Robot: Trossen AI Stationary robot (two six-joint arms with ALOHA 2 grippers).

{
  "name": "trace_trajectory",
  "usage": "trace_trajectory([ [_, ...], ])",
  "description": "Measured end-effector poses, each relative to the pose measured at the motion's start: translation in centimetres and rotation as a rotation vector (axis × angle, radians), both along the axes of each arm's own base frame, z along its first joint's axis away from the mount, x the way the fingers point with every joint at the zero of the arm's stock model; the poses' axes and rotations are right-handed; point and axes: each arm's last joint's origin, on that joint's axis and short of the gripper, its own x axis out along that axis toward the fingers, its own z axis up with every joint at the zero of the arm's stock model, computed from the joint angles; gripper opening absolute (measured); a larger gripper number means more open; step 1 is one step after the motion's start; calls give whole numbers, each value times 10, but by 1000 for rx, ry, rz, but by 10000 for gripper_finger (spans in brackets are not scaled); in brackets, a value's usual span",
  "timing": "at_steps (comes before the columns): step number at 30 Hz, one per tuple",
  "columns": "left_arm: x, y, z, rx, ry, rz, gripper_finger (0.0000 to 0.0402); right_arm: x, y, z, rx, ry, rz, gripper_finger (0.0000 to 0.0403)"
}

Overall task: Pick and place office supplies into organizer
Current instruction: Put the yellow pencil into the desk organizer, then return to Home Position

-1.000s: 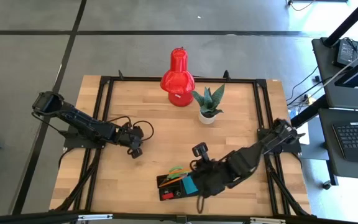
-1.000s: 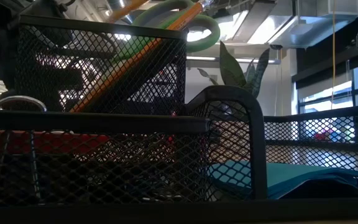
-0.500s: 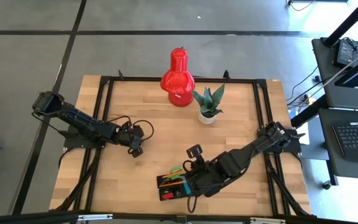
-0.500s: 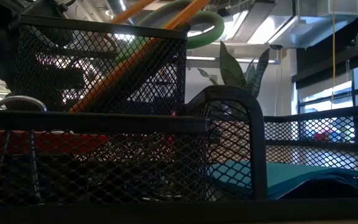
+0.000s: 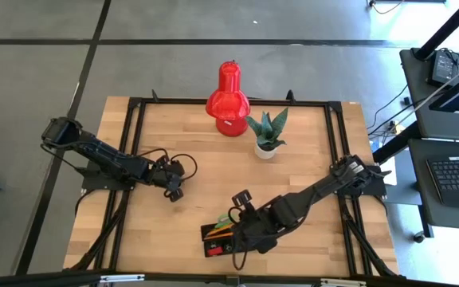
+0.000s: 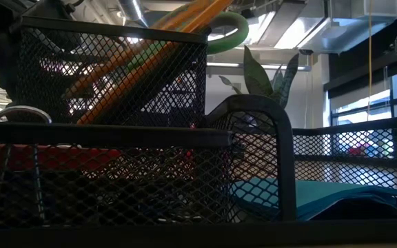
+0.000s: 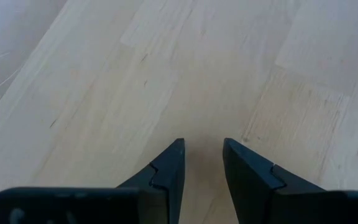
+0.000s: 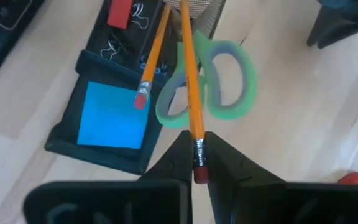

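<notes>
— At the near edge of the table [image 5: 293, 151], what is the status of the right gripper [image 8: 196, 163]?

— It is positioned above the organizer [image 5: 220, 241], fingers clenched on an orange pencil [image 8: 189, 87] just above its eraser end. The pencil's far end reaches over the mesh cup of the organizer.

— Contents of the organizer?

— From the right wrist view: a blue note pad [image 8: 112, 116] lies in the low front compartment. A red piece [image 8: 120, 12] and small black clips [image 8: 115, 47] lie in the compartment behind it. A second pencil [image 8: 153, 53] leans out of the cup, eraser end over the tray. Green-handled scissors [image 8: 215, 79] stand in the cup with handles up.

— And the left gripper [image 7: 202, 163]?

— It waits over bare wood at the left of the table, well apart from the organizer. Its fingers stand apart, grasping nothing.

— Other items?

— A red lamp [image 5: 229, 97] and a potted plant [image 5: 267, 134] stand near the far edge.
</notes>
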Motion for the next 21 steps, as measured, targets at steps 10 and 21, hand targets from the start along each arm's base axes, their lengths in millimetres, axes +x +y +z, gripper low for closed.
trace_trajectory([
  [10, 0, 0, 0, 0, -1, 0, 104, 9, -11, -20, 65, 48, 14, 33],
  [21, 0, 0, 0, 10, -4, 6, 104, 10, -11, -19, 56, 34, 48, 89],
])
